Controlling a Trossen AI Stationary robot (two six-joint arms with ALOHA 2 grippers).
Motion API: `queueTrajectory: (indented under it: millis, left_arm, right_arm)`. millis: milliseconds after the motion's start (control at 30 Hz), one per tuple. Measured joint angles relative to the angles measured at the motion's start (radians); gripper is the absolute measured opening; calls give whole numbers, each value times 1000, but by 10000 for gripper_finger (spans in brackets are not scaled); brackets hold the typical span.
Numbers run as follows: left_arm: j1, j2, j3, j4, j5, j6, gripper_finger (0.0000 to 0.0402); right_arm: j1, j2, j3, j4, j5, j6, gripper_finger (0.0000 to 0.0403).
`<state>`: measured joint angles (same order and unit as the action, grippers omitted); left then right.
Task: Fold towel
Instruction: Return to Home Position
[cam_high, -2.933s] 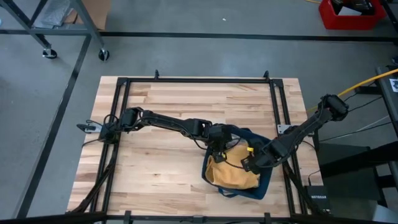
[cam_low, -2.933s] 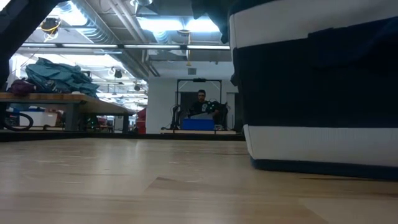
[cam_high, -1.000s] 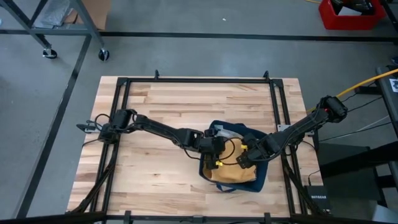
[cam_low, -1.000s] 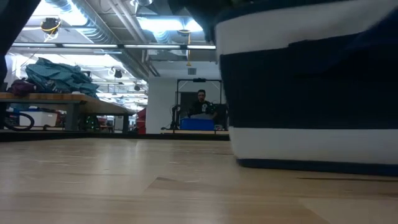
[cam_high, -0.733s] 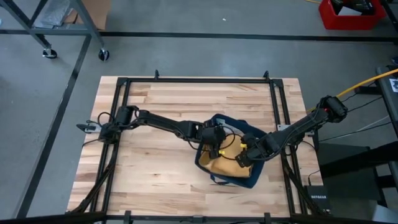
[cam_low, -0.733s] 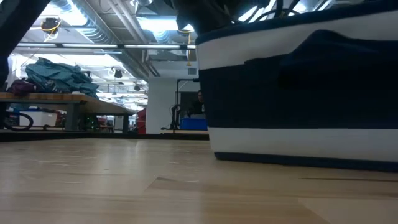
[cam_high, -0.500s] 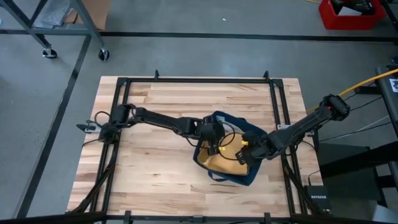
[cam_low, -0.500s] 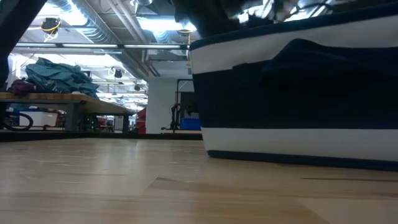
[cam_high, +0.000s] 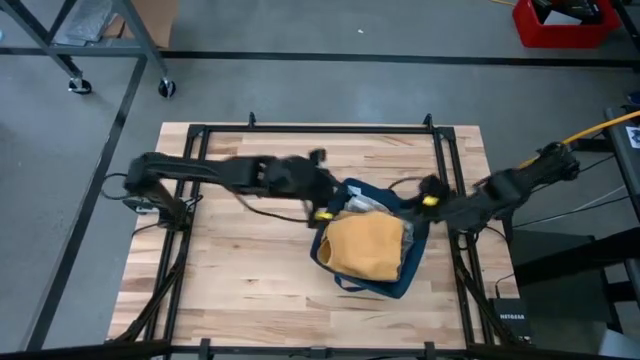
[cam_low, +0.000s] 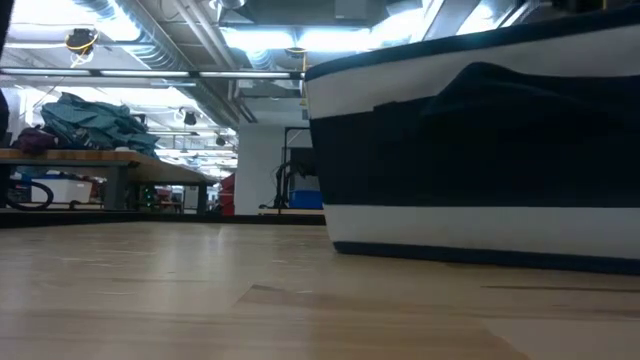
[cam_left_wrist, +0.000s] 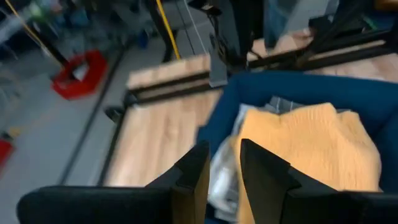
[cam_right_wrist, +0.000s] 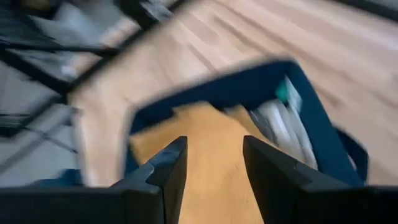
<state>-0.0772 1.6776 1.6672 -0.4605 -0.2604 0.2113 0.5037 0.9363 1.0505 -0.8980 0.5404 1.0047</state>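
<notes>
your blue bin sits on the worktop, right of centre. the folded yellow towel lies on top inside it, and a paler towel peeks out along the edge that's uppermost in the high view. your left hand hovers just beside the bin's upper-left corner, fingers a little apart with nothing between them. the right hand is at the upper-right corner, fingers parted wider, also empty. in the low view the bin's dark wall with white bands fills the right side.

Only "NETGEAR" is legible, on a black box beside the table.
</notes>
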Motion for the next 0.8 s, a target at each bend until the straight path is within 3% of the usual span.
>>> queueTrajectory:
  millis: [233, 467, 667, 800]
  left_arm:
    - [0, -260, 0, -152, -31, 112, 81]
    - [3, -522, 0, -375, -41, 170, 81]
    - [8, -721, -12, -616, -43, -33, 81]
    - [8, -842, -107, -687, -42, -161, 81]
  right_arm:
    - [0, -142, 184, -16, -45, -206, 161]
    - [0, -277, 241, -19, -44, -432, 161]
    - [0, -381, 216, -55, -2, -576, 161]
    - [0, -453, 119, -45, 45, -636, 161]
